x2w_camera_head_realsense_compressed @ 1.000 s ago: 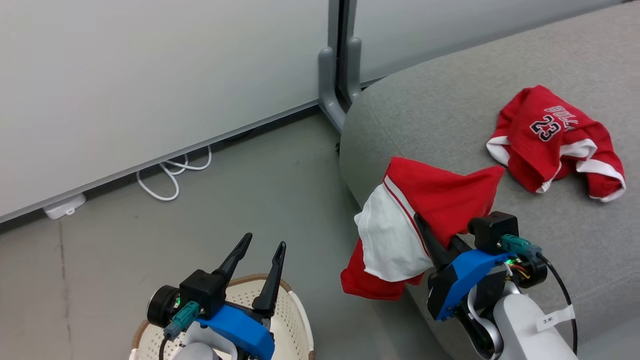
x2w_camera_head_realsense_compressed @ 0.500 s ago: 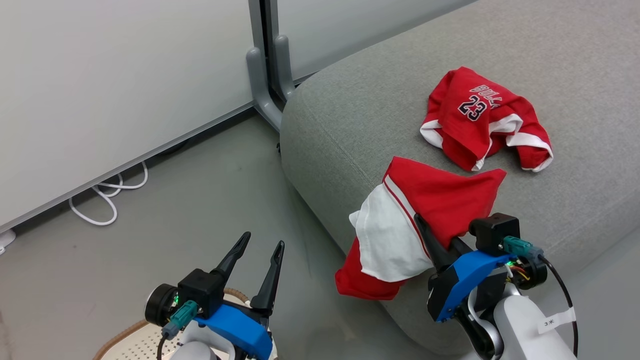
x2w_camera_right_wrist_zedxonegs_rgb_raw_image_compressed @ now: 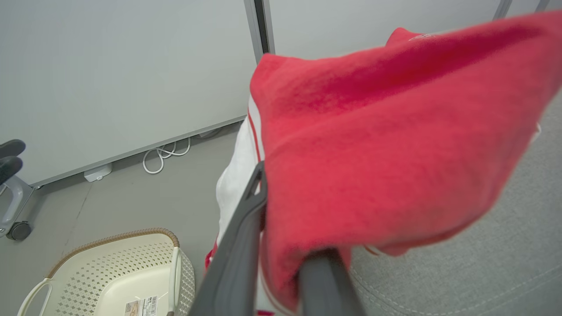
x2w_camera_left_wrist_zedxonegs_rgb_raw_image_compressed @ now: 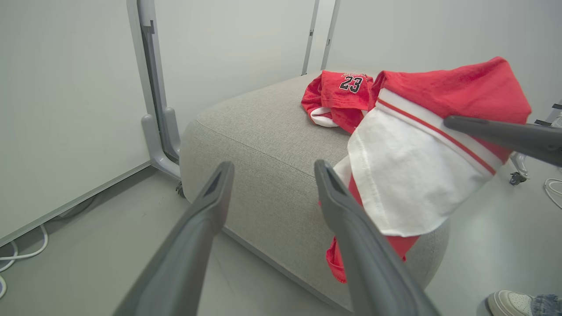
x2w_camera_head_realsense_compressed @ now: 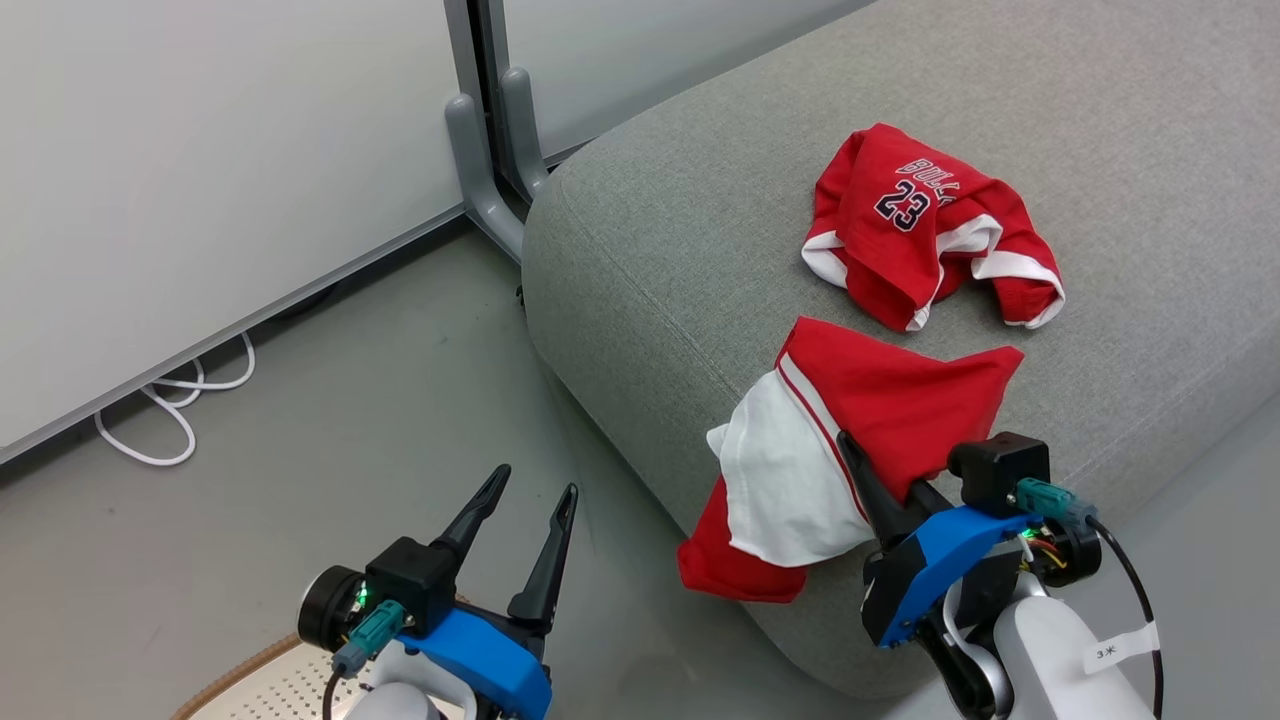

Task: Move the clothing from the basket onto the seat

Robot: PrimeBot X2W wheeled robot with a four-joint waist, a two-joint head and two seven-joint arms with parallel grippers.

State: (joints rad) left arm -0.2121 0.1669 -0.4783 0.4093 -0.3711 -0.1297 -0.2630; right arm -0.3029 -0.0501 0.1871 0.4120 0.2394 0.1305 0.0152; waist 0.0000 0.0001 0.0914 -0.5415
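Head view: right gripper (x2w_camera_head_realsense_compressed: 872, 462) is clamped on a red-and-white garment (x2w_camera_head_realsense_compressed: 880, 400) at the grey seat's (x2w_camera_head_realsense_compressed: 680, 250) near edge, hem hanging below the edge. "BULLS 23" jersey (x2w_camera_head_realsense_compressed: 900, 230) lies on the seat, clear of its edges. Left gripper (x2w_camera_head_realsense_compressed: 533, 482) stands wide, holding nothing, over open floor (x2w_camera_head_realsense_compressed: 330, 420) beside the seat. Basket (x2w_camera_head_realsense_compressed: 240, 672) is cut off at the frame bottom. Cloth hides one right fingertip.

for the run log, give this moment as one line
right gripper: shut on red-and-white garment above seat edge | left gripper: open, nothing held | jersey: lying on seat | basket: visible part empty
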